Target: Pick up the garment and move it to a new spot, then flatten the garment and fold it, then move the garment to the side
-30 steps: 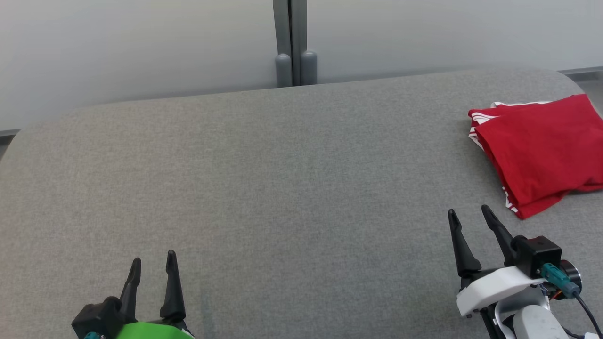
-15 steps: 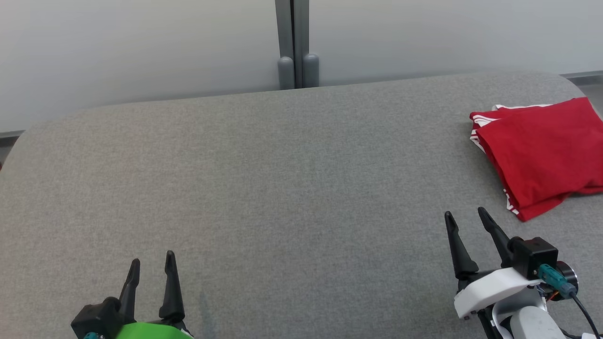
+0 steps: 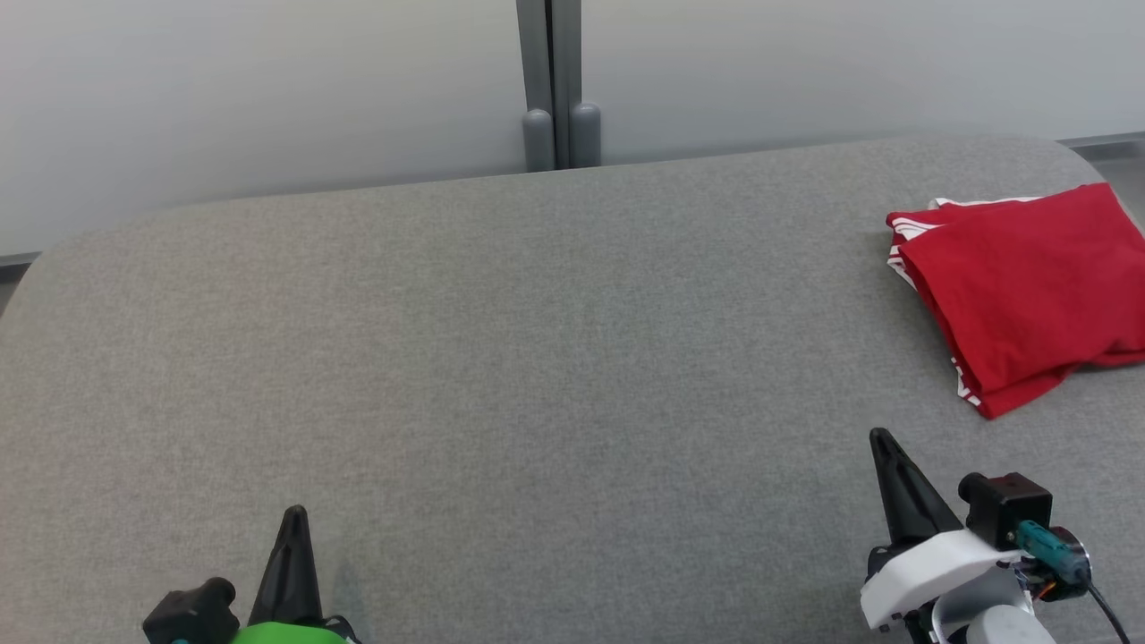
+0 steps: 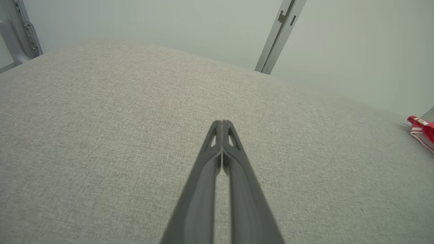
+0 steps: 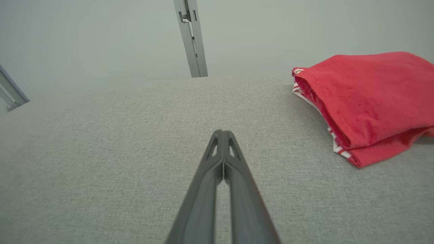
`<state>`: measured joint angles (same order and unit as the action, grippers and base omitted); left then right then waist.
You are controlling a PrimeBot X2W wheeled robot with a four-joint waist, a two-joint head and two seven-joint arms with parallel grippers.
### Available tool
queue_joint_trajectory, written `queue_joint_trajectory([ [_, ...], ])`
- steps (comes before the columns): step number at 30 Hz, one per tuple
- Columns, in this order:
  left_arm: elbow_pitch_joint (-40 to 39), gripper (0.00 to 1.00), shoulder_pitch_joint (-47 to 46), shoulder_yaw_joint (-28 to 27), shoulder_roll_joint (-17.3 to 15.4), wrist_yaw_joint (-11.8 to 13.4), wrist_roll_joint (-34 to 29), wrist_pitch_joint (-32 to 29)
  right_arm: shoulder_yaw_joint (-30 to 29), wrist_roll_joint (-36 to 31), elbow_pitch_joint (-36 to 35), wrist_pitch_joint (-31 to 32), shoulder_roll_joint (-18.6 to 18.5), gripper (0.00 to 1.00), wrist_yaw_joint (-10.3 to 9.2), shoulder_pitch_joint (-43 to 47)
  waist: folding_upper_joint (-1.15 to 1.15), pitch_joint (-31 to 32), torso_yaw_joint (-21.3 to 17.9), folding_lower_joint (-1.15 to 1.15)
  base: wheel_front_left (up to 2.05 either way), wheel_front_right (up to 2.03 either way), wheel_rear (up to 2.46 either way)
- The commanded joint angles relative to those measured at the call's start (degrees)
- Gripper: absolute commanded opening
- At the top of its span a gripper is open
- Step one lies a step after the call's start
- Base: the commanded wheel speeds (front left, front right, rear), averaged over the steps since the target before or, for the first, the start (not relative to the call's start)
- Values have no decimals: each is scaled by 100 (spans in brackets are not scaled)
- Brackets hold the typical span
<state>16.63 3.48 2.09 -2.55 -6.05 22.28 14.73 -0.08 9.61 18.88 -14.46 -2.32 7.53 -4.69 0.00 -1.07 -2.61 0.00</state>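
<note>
We see the garment (image 3: 1029, 282) at our two o'clock, lying near the right edge of the grey table (image 3: 537, 358). It is red, folded into a flat layered rectangle, with white-striped trim showing along its left edges.

Grey fabric table (image 3: 537, 358), rounded corners; folded red garment (image 3: 1029, 286) lying at far right edge.

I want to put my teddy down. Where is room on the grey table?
The grey fabric table is bare from its left edge to the middle, beyond the left gripper and right gripper. The folded red garment crowds the right.
</note>
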Motion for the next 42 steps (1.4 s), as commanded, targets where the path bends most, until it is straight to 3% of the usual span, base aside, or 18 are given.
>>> queue_joint_trajectory([
  [1, -69, 0, -53, -42, -9, -6, 249, -55, -53, 279, -62, 70, -14, 0, 0, -97, 0, 2, 4, 0, 0, 0, 0],
  [20, -165, 0, -300, -248, -17, -2, 1909, -561, -187, 2249, -186, 555, -27, 0, -1, -122, 0, 19, 44, 0, 0, 0, 0],
  [42, -253, 0, -519, -437, -26, 9, 3430, -1026, -327, 4043, -271, 1016, -41, 0, -3, -165, 0, 38, 89, 0, 0, 0, 0],
])
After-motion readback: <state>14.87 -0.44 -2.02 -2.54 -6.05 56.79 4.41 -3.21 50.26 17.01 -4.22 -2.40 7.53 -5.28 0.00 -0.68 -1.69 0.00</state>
